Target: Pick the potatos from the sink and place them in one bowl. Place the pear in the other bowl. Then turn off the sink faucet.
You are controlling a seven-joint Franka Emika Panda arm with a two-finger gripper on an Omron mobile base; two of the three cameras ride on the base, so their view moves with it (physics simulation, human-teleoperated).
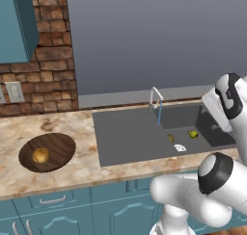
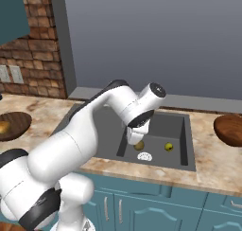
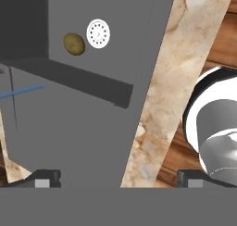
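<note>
Operator: Target check. Which potato is next?

Observer: Olive potato (image 3: 74,44). It lies on the floor of the sink (image 1: 125,133) well, just beside the white drain (image 3: 98,34). Golden potato (image 1: 41,155) sits in the dark bowl (image 1: 60,145) on the counter (image 1: 72,174), so I judge that sub-task half done.

Operator: Gripper?

Observer: Gripper (image 3: 118,179) is released, jaws wide, nothing between them. It hangs over the sink, about where the flat panel drops into the well. The potato is ahead of it, not under it.

Operator: Approach?

Observer: My judgement: shift over until the potato centres between the tips, then descend straight. The well wall is close on the near side, so keep the fingers off it. The potato is small and round, and it may roll toward the drain if one tip lands first. Close low, across its middle.

Operator: Neighbours?

Observer: Pear (image 1: 193,134) lies in the same well, apart from the potato, so no clash is expected. Faucet (image 1: 155,98) runs, and a thin blue stream (image 1: 159,116) falls at the well's edge. Lift high enough to clear rim and spout on the way to the dark bowl. The other brown bowl (image 2: 229,128) waits for the pear.
</note>
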